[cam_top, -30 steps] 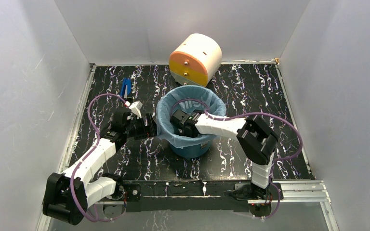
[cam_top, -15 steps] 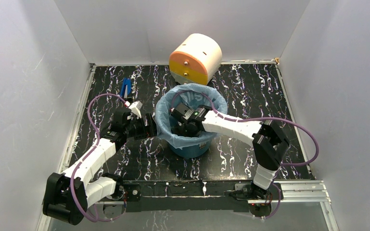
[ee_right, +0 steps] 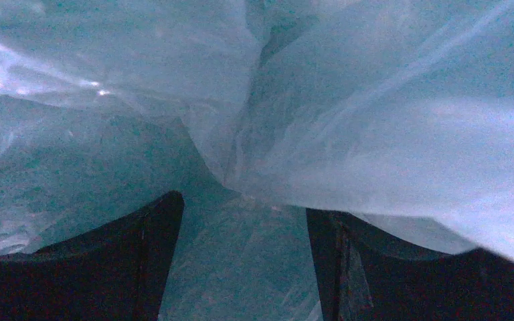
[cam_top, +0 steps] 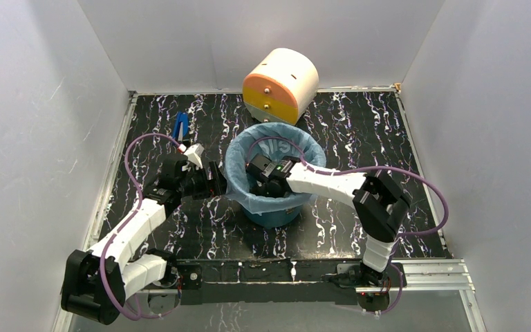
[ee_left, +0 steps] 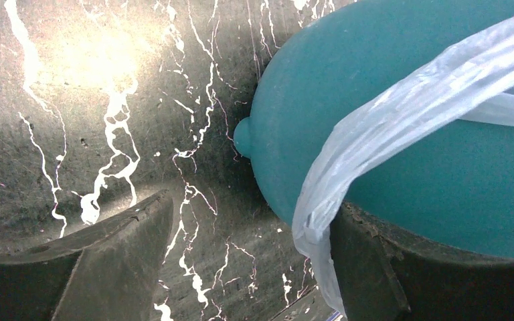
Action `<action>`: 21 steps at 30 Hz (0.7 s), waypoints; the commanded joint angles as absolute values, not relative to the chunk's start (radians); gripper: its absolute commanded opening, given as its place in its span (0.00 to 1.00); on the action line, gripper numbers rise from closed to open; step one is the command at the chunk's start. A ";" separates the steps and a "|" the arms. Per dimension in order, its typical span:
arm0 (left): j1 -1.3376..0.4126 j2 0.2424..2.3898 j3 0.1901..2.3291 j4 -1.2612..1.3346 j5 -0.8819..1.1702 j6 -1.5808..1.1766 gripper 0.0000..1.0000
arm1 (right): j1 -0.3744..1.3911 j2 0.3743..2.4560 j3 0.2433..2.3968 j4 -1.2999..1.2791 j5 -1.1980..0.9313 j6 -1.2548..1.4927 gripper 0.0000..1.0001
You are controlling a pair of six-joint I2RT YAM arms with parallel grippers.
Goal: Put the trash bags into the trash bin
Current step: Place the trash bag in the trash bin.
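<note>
Two claws are working at the trash bin (cam_top: 273, 214) at once, and we are judging the step in hand to be seating the trash bag (cam_top: 276, 146) as a liner. The bag is already sitting inside the bin, with its mouth folded outward over the rim and draping down the outer wall.

Our right claw (cam_top: 259, 183) is hanging inside the bin with its jaws standing wide apart. Crumpled film is bulging between and ahead of them, but nothing is being pinched. Our left claw (cam_top: 216, 181) is sitting low at the bin's left side, equally wide open and holding nothing. One finger (ee_left: 428, 274) is lying close under the bin's wall where the hem is hanging. Whether it is touching the bin, we cannot tell.

We are thinking the next move calls for pressing the loose film down toward the bin's bottom while the left claw is steadying the bin or tugging the hem lower. The film is looking thin enough to snag on a finger and lift out, and the light bin could slide on the table (cam_top: 359, 131).

Just behind the bin a cream-and-orange drum (cam_top: 281, 83) is crowding the far side. A small blue item (cam_top: 180, 126) is lying well off to the bin's far left, out of our way.
</note>
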State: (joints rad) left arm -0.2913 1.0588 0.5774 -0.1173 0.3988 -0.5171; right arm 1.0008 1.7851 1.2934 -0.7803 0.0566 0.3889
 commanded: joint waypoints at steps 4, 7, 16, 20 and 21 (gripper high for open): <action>-0.295 1.036 0.621 -0.132 0.406 -0.507 0.80 | 0.967 1.802 1.273 -0.743 0.006 0.395 0.75; -0.295 1.026 0.620 -0.133 0.394 -0.509 0.81 | 0.963 1.811 1.254 -0.732 -0.045 0.376 0.74; -0.295 1.027 0.632 -0.144 0.383 -0.503 0.81 | 0.961 1.772 1.308 -0.795 -0.027 0.379 0.75; -0.295 1.028 0.630 -0.148 0.378 -0.504 0.81 | 0.961 1.734 1.340 -0.823 -0.027 0.387 0.75; -0.295 1.028 0.629 -0.149 0.377 -0.503 0.81 | 0.961 1.724 1.347 -0.829 -0.030 0.389 0.75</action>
State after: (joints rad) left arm -0.2913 1.0496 0.5915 -0.1360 0.3920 -0.5163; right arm 0.9688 1.8023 1.2831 -0.7727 -0.0055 0.3691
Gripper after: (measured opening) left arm 0.812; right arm 0.751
